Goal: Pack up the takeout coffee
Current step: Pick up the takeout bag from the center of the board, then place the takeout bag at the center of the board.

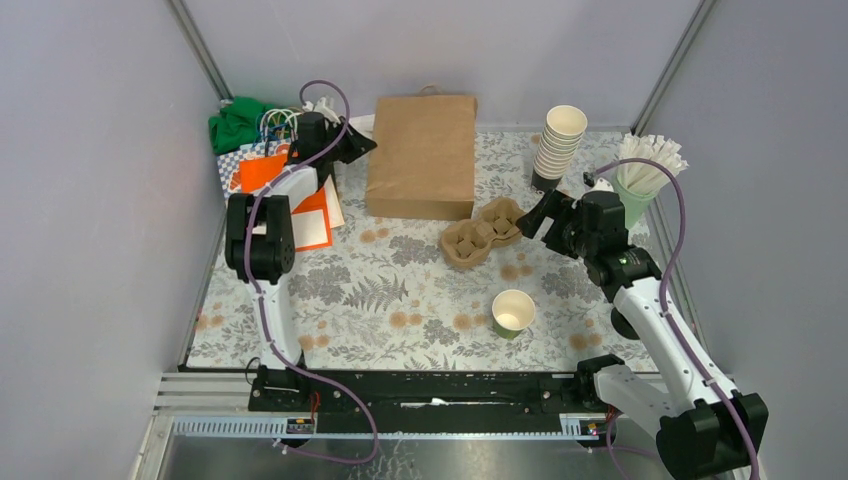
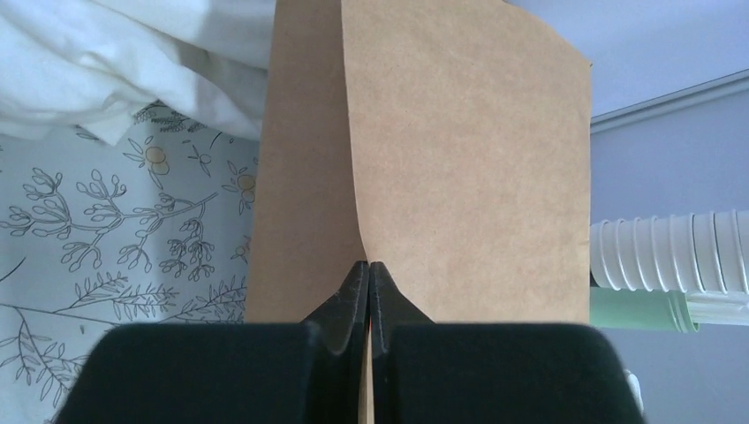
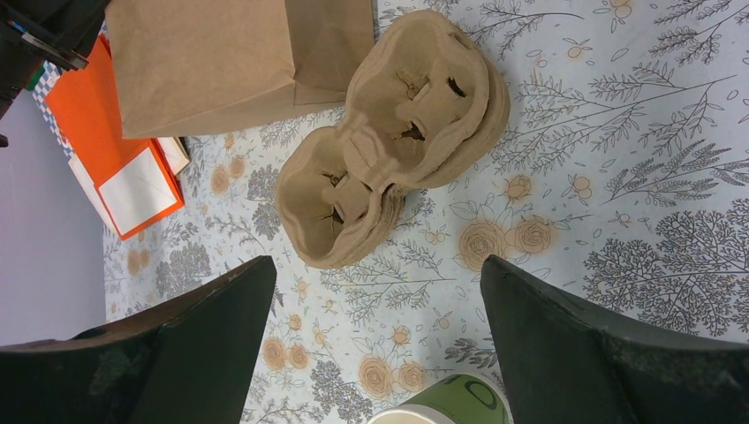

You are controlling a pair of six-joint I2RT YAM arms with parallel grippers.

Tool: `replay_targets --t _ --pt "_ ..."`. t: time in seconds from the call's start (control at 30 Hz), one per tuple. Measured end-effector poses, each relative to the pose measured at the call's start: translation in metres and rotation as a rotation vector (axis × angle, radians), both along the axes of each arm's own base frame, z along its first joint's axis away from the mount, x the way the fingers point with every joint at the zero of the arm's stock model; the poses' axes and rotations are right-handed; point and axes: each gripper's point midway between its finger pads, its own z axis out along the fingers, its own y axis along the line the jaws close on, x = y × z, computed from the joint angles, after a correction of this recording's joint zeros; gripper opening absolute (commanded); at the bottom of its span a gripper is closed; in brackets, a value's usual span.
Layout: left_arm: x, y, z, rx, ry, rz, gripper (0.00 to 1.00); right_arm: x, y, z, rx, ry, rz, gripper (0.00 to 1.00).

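Observation:
One green paper coffee cup (image 1: 513, 312) with a white inside stands open, with no lid on it, on the flowered table front of centre. Its rim shows at the bottom of the right wrist view (image 3: 442, 408). My right gripper (image 1: 535, 218) is open and empty, hovering over the table just near of the cardboard cup carriers (image 3: 397, 132); the cup stands nearer the front than its fingers (image 3: 378, 265). My left gripper (image 1: 352, 143) is at the back left, shut on the left edge of the flat-lying brown paper bag (image 1: 420, 155), which fills the left wrist view (image 2: 459, 159). A black lid shows partly beside my right arm.
A stack of cream cups (image 1: 558, 145) and a pale green cup of white sticks (image 1: 640, 180) stand at the back right. Orange and white paper items (image 1: 300, 200) and a green cloth (image 1: 238, 122) lie at the back left. Grey walls close in three sides.

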Motion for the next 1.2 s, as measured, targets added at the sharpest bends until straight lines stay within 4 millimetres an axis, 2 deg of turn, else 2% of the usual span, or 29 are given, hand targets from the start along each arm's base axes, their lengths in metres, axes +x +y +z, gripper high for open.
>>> replay_targets --t 0.07,0.17,0.27,0.37,0.5,0.6,0.7,0.8,0.93,1.1,1.2 --pt "-0.002 0.001 0.002 0.002 -0.015 0.004 0.00 0.000 0.000 0.000 0.001 0.002 0.001 0.93" --pt "-0.016 0.005 0.005 0.017 -0.023 0.018 0.00 0.001 0.005 0.001 0.012 0.010 0.019 0.91" --pt "-0.035 0.008 0.024 0.047 -0.062 0.041 0.00 0.007 0.012 0.004 0.029 0.023 0.042 0.90" --pt "-0.061 0.008 0.059 0.110 -0.155 0.081 0.00 0.015 0.029 0.010 0.030 0.032 0.085 0.89" --pt "-0.104 -0.010 0.115 0.194 -0.330 0.117 0.00 0.022 0.069 0.017 0.030 0.039 0.184 0.83" --pt "-0.137 -0.021 0.138 0.248 -0.428 0.157 0.00 0.024 0.097 0.017 0.026 0.045 0.248 0.82" --pt "-0.164 -0.020 0.136 0.312 -0.466 0.223 0.00 0.021 0.123 0.010 0.010 0.065 0.307 0.79" --pt "-0.188 -0.015 0.120 0.371 -0.470 0.282 0.00 0.012 0.146 0.001 0.002 0.089 0.352 0.78" --pt "-0.211 -0.006 0.110 0.419 -0.475 0.337 0.00 0.004 0.168 -0.008 0.023 0.122 0.351 0.71" --pt "-0.228 0.013 0.125 0.419 -0.505 0.423 0.00 0.006 0.188 -0.012 0.078 0.115 0.279 0.73" --pt "-0.235 0.029 0.140 0.416 -0.526 0.486 0.00 0.007 0.206 -0.023 0.082 0.131 0.252 0.71"
